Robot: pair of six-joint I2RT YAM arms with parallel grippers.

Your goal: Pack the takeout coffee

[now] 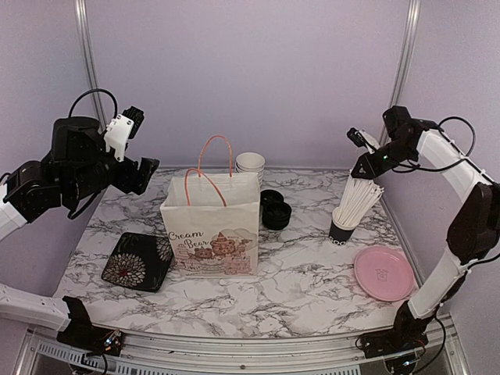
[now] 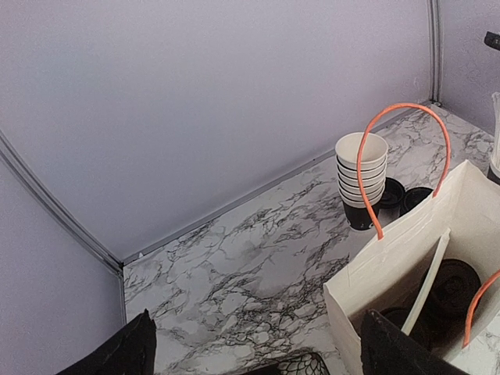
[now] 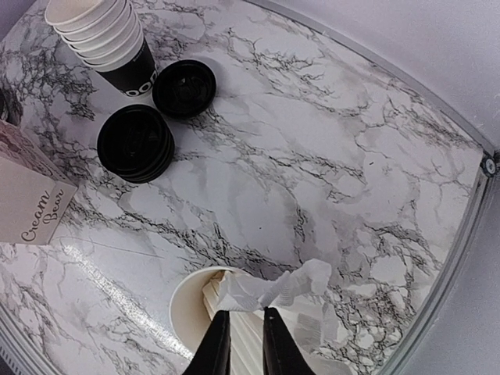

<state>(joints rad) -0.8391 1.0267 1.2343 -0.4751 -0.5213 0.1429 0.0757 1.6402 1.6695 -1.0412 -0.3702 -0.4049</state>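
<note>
First, in the top view the paper bag (image 1: 211,226) stands upright in the middle of the desk (image 1: 312,289) with its mouth open upward, probably so that cups can go in from above. The left gripper (image 1: 141,146) hangs high at the left, apart from everything. The right gripper (image 1: 359,154) is just above the straw cup (image 1: 348,217). In the left wrist view, the jaws of the left gripper are spread wide and hold nothing. Below them is the takeout coffee (image 2: 453,285), which sits deep inside the bag. I see 1 round black lid clearly, perhaps 2, while the cup walls and any lettering are hidden. Behind the bag is the stack of empty cups (image 2: 361,176). In the right wrist view, the jaws of the right gripper are nearly pressed together, right at the white straw tops (image 3: 273,291). Whether they pinch 1 straw I cannot tell. I judge that a straw is wanted for the bag.
</note>
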